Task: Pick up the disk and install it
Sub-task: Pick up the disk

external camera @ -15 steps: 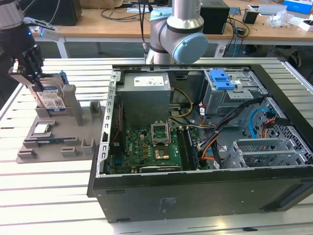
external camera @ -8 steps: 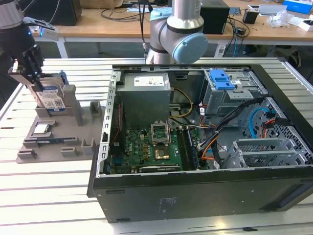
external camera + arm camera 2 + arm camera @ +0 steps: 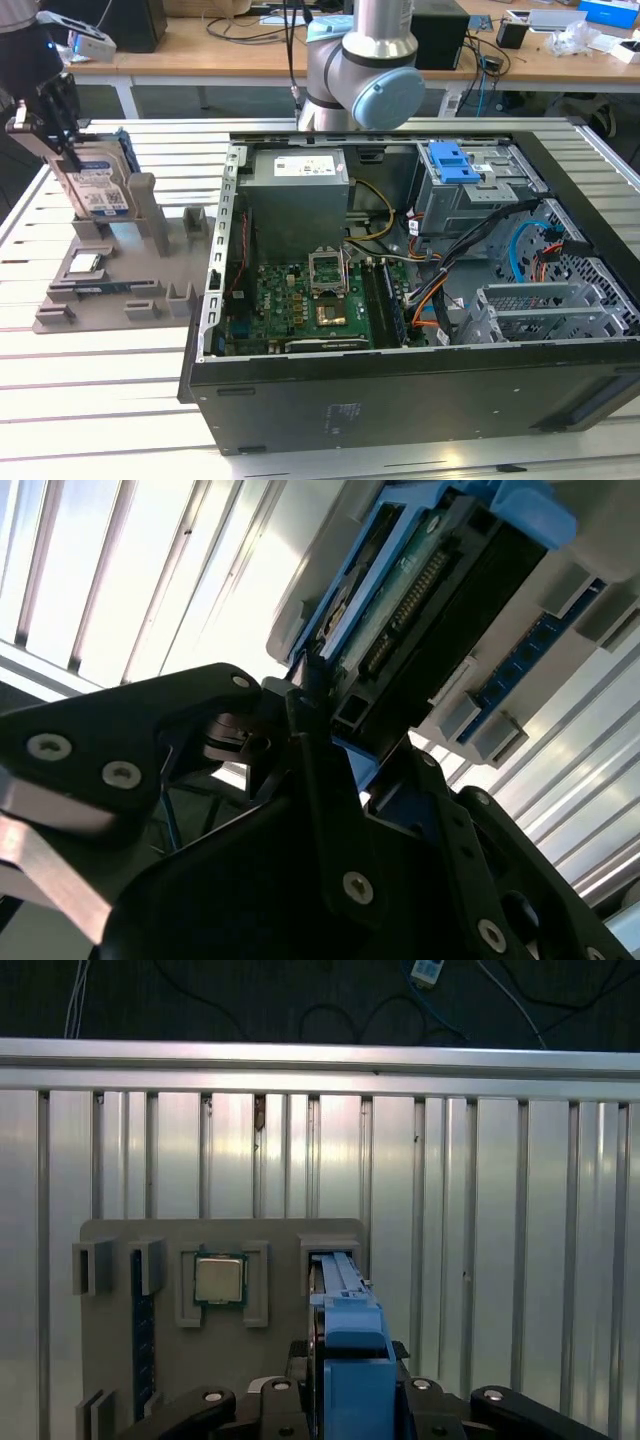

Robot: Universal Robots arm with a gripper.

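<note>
The end effector [image 3: 68, 148] pinches the top edge of the disk [image 3: 100, 188], upright in the grey holder [image 3: 150, 220] at the exterior view's left; an off-centre grip could tilt and jam it there.

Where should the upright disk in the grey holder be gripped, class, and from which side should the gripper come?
Grip the disk by its exposed top edge, across the two broad flat faces, coming straight down from above. It stands on edge in the grey holder, whose posts likely block its lower part and sides.
</note>
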